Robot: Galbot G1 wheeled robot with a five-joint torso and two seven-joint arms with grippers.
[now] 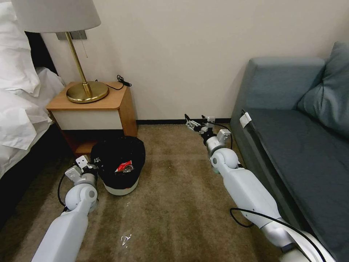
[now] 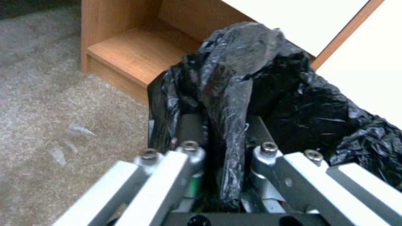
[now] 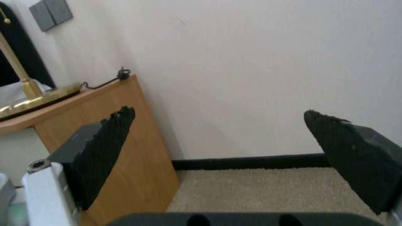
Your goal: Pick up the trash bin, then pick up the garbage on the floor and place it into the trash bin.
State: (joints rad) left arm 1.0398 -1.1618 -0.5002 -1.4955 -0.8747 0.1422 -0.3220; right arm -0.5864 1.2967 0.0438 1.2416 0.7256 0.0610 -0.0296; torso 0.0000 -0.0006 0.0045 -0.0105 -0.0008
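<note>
Two claws show in the head view: the left claw (image 1: 95,162) sits against the near-left rim of the bin (image 1: 120,186), which stands on the carpet (image 1: 174,203) before the nightstand (image 1: 94,109); the right claw (image 1: 192,122) hangs well apart from it, near the wall and just beside the sofa (image 1: 291,145). From the head the left claw's grip is hard to make out; the left wrist view shows it narrow, pinching a fold of the black bag (image 2: 234,131) between its fingers (image 2: 190,125). The right wrist view shows the right claw (image 3: 218,141) wide, nothing between its pads (image 3: 105,150), with carpet and baseboard beyond. A red-and-white packet (image 1: 124,167) lies inside the bin, beside the left claw; the left wrist view hides it behind bag folds. Small pale scraps (image 1: 126,239) lie on the carpet between the two arms, too small to tell what they are.
</note>
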